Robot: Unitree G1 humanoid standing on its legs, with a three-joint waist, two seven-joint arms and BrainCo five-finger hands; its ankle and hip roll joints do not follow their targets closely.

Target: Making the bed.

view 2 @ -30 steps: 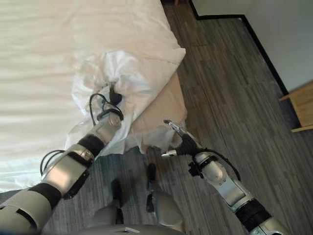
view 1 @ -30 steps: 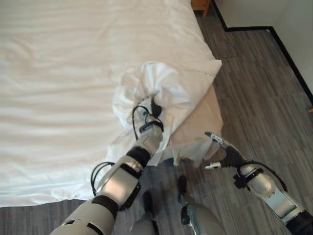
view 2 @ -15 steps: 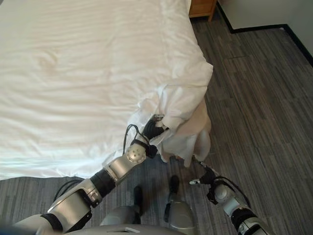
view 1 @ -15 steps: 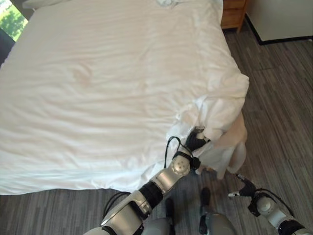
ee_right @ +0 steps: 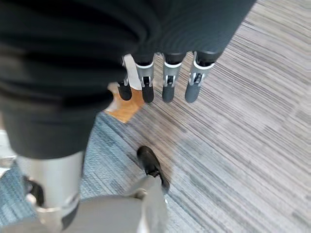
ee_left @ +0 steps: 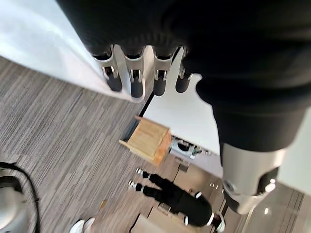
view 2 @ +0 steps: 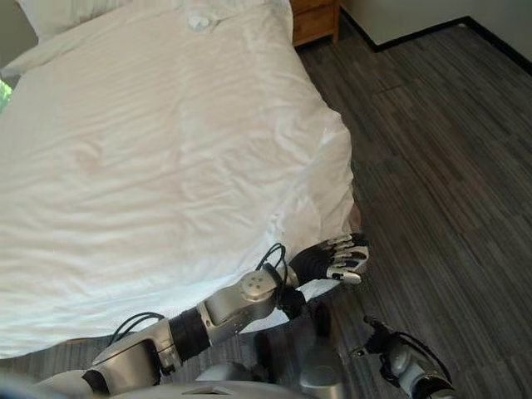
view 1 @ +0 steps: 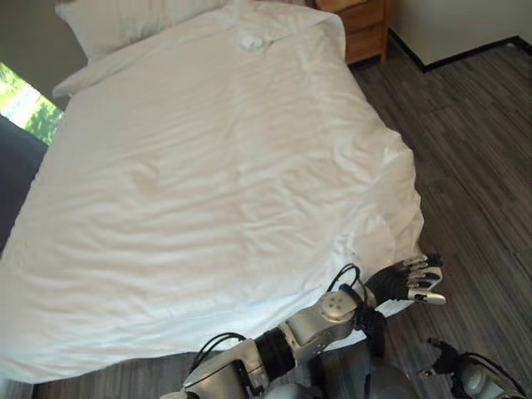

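At the foot corner of the bed [view 1: 208,166], my left hand [view 1: 410,279] hangs open and empty, off the duvet [view 2: 166,150]. Right hand [ee_right: 165,82] is loose and empty too, low over the floor [view 2: 432,166]. Corner looks done, so next I'd smooth the near edge.

The left hand [ee_left: 146,73] shows straight fingers [ee_left: 137,77] holding nothing, over a white sheet edge [ee_left: 43,43], grey floor [ee_left: 58,141] and a wooden cabinet [ee_left: 148,141].

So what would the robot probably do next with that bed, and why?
Probably lower the left hand onto the duvet near the bed's foot corner and smooth it. The hand is open, holding nothing, just past that corner, where the cloth looks creased, while further up it lies mostly flat. The right hand hangs open over the floor.
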